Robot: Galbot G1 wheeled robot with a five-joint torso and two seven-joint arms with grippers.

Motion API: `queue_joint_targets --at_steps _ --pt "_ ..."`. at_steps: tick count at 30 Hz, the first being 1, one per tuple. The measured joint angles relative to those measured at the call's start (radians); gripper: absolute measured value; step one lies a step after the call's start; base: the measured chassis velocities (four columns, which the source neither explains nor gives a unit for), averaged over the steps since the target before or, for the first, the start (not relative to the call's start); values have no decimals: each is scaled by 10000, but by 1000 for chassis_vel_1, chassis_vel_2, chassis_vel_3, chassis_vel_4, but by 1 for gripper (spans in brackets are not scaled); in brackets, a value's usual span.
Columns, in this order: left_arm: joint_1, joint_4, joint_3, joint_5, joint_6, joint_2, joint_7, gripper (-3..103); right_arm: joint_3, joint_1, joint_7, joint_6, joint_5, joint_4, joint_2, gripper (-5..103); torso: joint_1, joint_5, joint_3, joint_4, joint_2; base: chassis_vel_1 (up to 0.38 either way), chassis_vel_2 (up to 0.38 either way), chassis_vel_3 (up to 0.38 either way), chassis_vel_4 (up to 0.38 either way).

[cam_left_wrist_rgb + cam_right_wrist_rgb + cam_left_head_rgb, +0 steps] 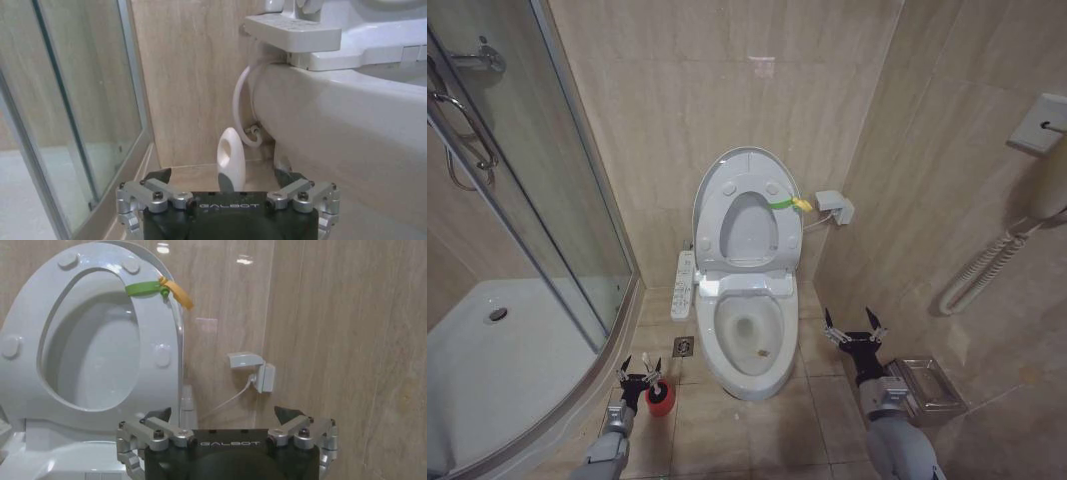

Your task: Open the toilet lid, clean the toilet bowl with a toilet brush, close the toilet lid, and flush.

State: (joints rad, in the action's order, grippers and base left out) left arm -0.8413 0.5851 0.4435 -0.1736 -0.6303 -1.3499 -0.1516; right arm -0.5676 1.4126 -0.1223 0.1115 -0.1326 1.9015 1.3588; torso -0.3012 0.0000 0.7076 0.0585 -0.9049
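- The toilet lid [745, 170] stands raised against the back wall with the seat [745, 228] up against it; I see a green-and-yellow loop [789, 204] tied at its edge.
- The toilet bowl [749, 345] lies uncovered below, its button panel [684, 283] on the side nearer the shower tray [487, 360].
- The toilet brush [231, 160] sits upright in its red cup holder [659, 399] on the floor, beside the bowl on my left.
- My left gripper [640, 371] hangs low right at the brush handle, fingers spread apart, with the handle's white loop between them in the left wrist view.
- My right gripper [855, 327] hovers to the right of the bowl, fingers apart and clamped on nothing.
- A metal tray [927, 390] is mounted on the wall just beside my right arm.
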Motion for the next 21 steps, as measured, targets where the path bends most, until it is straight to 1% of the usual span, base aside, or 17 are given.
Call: queue_joint_targets --at_steps 10,21 --pt "-35 86 -7 165 -22 -24 179 100 0 0 0 0 0 0 0 100 0 0 0 0 0 0 0 0 0" --pt "1 41 -6 183 9 -40 191 100 0 0 0 0 0 0 0 100 0 0 0 0 0 0 0 0 0"
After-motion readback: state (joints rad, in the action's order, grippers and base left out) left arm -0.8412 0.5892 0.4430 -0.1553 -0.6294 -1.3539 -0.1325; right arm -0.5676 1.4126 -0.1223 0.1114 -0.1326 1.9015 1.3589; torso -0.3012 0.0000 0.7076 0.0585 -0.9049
